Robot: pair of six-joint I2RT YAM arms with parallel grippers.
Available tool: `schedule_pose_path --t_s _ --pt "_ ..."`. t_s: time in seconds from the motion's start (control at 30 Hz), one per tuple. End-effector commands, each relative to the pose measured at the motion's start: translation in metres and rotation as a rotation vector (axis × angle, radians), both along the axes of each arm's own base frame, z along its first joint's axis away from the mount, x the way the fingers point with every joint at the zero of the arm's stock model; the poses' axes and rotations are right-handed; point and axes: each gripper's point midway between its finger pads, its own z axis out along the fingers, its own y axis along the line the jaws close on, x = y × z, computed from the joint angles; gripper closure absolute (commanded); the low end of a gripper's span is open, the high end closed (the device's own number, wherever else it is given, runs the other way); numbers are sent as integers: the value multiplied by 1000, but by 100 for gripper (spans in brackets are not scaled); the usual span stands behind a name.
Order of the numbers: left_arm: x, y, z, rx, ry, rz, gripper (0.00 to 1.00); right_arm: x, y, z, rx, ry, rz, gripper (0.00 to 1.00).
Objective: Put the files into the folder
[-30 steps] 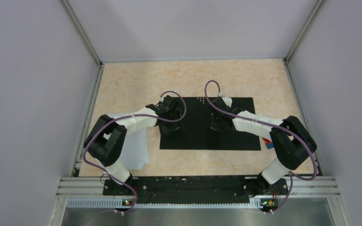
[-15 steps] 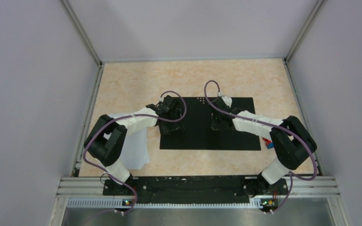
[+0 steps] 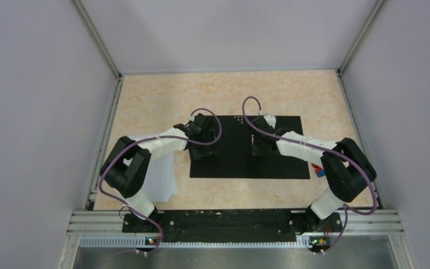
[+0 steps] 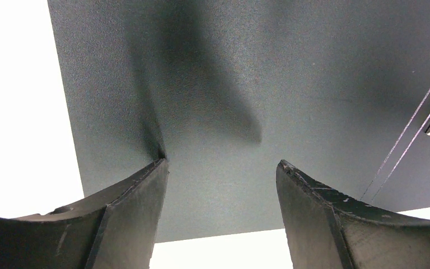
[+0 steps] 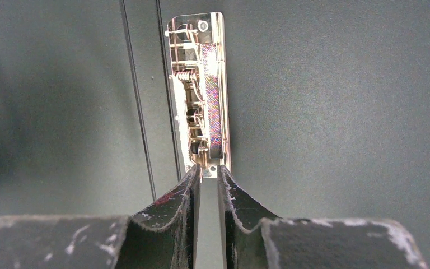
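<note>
The left gripper [image 4: 221, 168] hangs low over the folder [image 3: 235, 162] with its fingers spread wide, nothing between them, just inside the folder's left edge. The right gripper [image 5: 208, 174] has its fingers slightly parted with nothing between them at the near end of the metal clip [image 5: 204, 84], which runs along the spine near the middle of the folder. The folder lies open and flat on the bench [image 3: 229, 89], black inside facing up, roughly in the centre between the two arms. The files [image 3: 167, 175], a thin white stack, rest on the bench to the left of the folder, partly under the left arm and well short of the black cover. A small red-and-blue block [image 3: 317, 170] sits just beside the folder's right edge, close to the right arm. The bench top is a pale, mottled beige. Plain light grey walls [image 3: 39, 84] close it in on three sides, with metal posts at the far corners and a metal rail [image 3: 235, 218] across the near edge carrying both arm bases.
</note>
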Motion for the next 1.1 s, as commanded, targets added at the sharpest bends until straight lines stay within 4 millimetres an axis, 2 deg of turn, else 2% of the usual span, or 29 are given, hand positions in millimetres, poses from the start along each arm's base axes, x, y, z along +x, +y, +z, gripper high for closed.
schedule_pose_path --t_s 0.0,0.2,0.43,0.57,0.9,1.07 --pt "-15 15 -28 82 74 3 24 9 8 12 21 -23 15 83" --pt "-16 15 -30 87 80 0 24 11 17 20 48 -49 33 82" --pt "-15 15 -29 86 76 0 24 10 21 12 28 -31 44 82" --pt "-16 16 -30 89 79 0 24 11 25 17 11 -47 53 82" --pt "-17 17 -31 91 79 2 24 7 11 6 -79 -27 27 82" --pt "-17 17 -32 90 82 3 24 7 15 6 -82 -27 42 82"
